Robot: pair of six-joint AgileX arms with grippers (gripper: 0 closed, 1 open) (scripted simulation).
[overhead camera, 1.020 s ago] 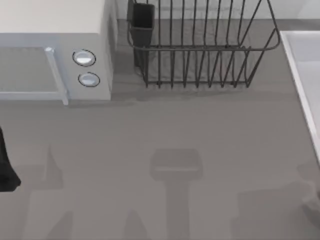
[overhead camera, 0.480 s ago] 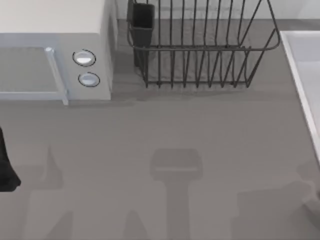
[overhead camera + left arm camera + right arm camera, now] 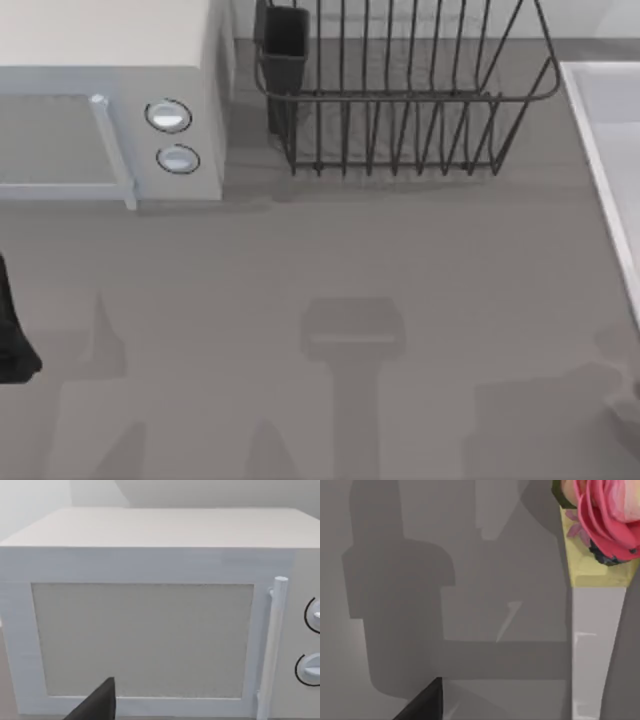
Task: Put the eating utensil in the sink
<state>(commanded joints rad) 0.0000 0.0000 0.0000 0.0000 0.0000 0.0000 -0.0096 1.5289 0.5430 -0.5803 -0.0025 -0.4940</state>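
Top view: dark left arm (image 3: 12, 340) sitting well apart from the large pale grey-white sink (image 3: 600, 150).

Left wrist view: left claw (image 3: 97, 705) facing the white box microwave (image 3: 150, 630), opening impossible to tell.

Right wrist view: right claw (image 3: 422, 702), opening likewise untellable, hovering near the small pink-red, yellow-based eating utensil (image 3: 600, 520) on the grey counter (image 3: 510, 570), place relative to the sink unclear. Probably handling light, stiff and slippery, so gripping across its narrowest part.

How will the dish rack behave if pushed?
Probably light for its size: the rack is thin dark wire, mostly gaps. Likely stiff, so it should slide whole across the flat counter rather than flex. The dark cup on one corner may make it swing a little.
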